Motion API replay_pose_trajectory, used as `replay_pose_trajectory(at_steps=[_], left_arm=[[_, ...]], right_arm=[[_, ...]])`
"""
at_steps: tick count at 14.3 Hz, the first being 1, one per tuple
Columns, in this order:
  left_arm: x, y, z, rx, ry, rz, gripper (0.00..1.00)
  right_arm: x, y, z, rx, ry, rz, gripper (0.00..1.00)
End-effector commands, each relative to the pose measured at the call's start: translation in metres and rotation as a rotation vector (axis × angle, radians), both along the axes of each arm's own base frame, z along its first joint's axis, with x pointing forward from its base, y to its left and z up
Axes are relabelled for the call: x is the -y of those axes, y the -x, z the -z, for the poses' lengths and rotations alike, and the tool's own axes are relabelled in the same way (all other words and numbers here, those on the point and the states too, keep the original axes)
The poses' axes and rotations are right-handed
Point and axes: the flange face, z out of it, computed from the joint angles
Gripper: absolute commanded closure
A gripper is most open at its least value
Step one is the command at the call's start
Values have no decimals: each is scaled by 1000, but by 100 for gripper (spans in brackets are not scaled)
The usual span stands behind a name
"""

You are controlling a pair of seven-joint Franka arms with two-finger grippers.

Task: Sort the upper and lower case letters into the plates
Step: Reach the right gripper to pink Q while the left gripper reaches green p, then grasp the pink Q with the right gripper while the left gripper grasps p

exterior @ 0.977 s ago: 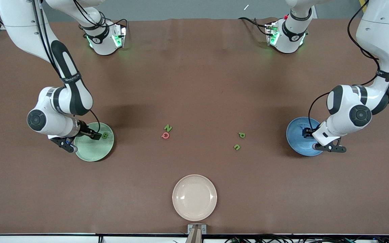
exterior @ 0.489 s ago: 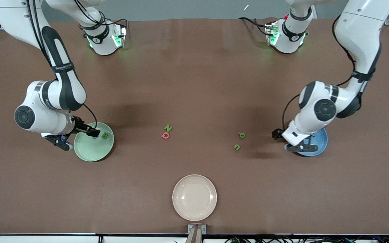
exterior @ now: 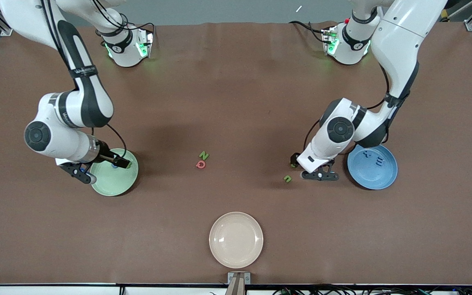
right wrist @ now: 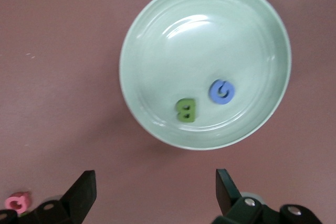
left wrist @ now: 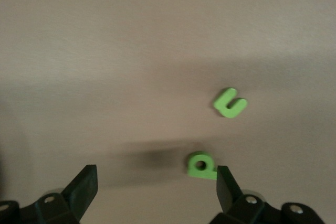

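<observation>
1. Since our left gripper hangs wide open with the green p ahead and off by one finger, we shift toward it, then drop down so one finger lands on each side
2. We squeeze softly, lift, and carry it to the blue plate at the left arm's end
3. Our right gripper hangs wide open and empty over the pale green plate, which holds a green B and a blue G

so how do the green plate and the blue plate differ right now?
The green plate sits toward the right arm's end of the table, the blue plate toward the left arm's end. The green plate holds a green B and a blue G; the blue plate holds small blue letters too small to read. The right claw is over the green plate; no claw is over the blue plate. Both are round, shallow and alike in size.
</observation>
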Motion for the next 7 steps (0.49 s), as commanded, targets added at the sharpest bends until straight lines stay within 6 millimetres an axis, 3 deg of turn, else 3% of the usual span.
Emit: replay_pose_trajectory(at_steps=[1,7], left_arm=[[14,5,16,-18,-20,23,0],[30,11,25,-18,-18,47,5]], right_arm=[[-34,9,-13,15,17,46,0],[-108,27,6,27,41,132,0]])
